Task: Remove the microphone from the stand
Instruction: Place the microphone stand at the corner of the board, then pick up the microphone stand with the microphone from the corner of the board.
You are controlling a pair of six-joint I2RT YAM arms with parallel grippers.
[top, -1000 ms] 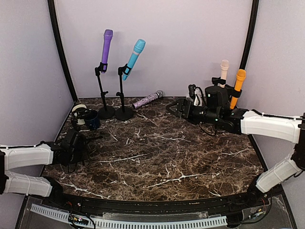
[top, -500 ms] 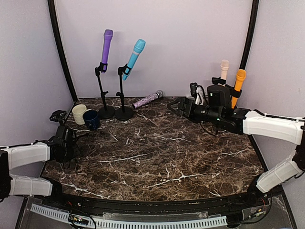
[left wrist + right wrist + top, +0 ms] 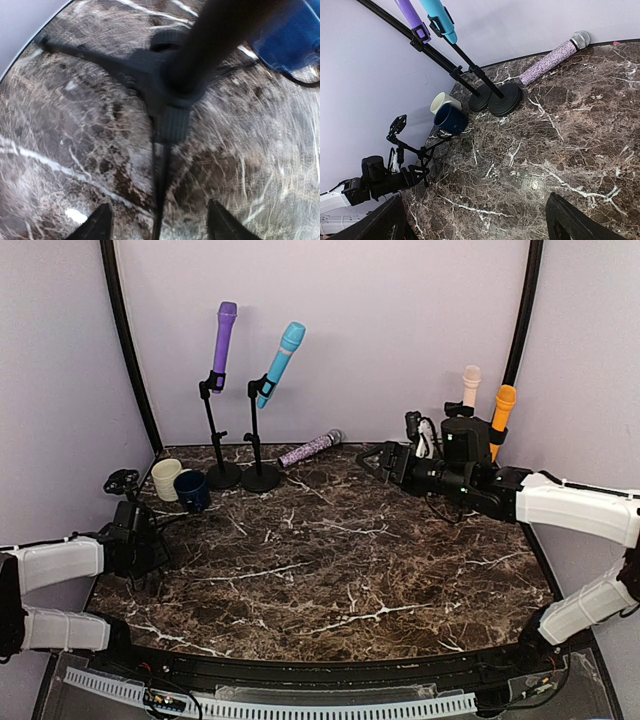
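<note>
**Both jaws spread, mics sitting in stands**

Left gripper [image 3: 159,227] is hovering, jaws apart, over a tripod stand [image 3: 170,85], one leg lying between its fingers. Right gripper [image 3: 376,462] is hanging, jaws apart, above the table [image 3: 330,570]. Purple microphone [image 3: 223,335] and blue microphone [image 3: 283,358] are sitting clipped on stands, back left.

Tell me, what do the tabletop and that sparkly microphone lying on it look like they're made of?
The tabletop looks like polished dark brown marble, or a marble-print laminate: white veins run through it and it shows light glare. The sparkly microphone seems to have a purple glitter or rhinestone-covered body, going by its speckled grainy surface, with a silver metal-mesh head.
</note>
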